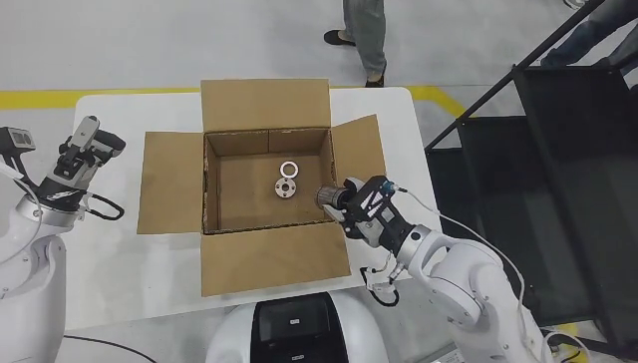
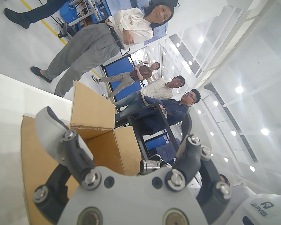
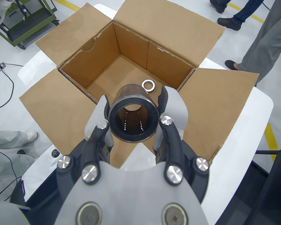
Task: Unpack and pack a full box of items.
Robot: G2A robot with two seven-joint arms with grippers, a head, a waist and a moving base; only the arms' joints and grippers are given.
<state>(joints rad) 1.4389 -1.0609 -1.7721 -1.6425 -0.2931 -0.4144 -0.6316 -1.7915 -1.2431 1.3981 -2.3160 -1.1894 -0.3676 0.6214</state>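
Handling the bearing (image 3: 131,94) calls for a firm side grip. It is judged to be a steel sleeve that is heavy, rigid and smooth enough to slip. Right fingers (image 3: 175,104) clamp its dark barrel from both sides, over the box (image 3: 100,52) at its right wall. Ball rows line the bore. Left fingers (image 2: 49,122) stand apart, empty, at the desk (image 1: 110,263) edge.

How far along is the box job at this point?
Done: the box stands with its flaps open. In hand: the right gripper is shut on a metal cylinder over the box's rim; the left gripper hangs open, off to the side. Left: a ring and a flanged disc lie on the box floor. Whether the cylinder is going in or coming out cannot be told.
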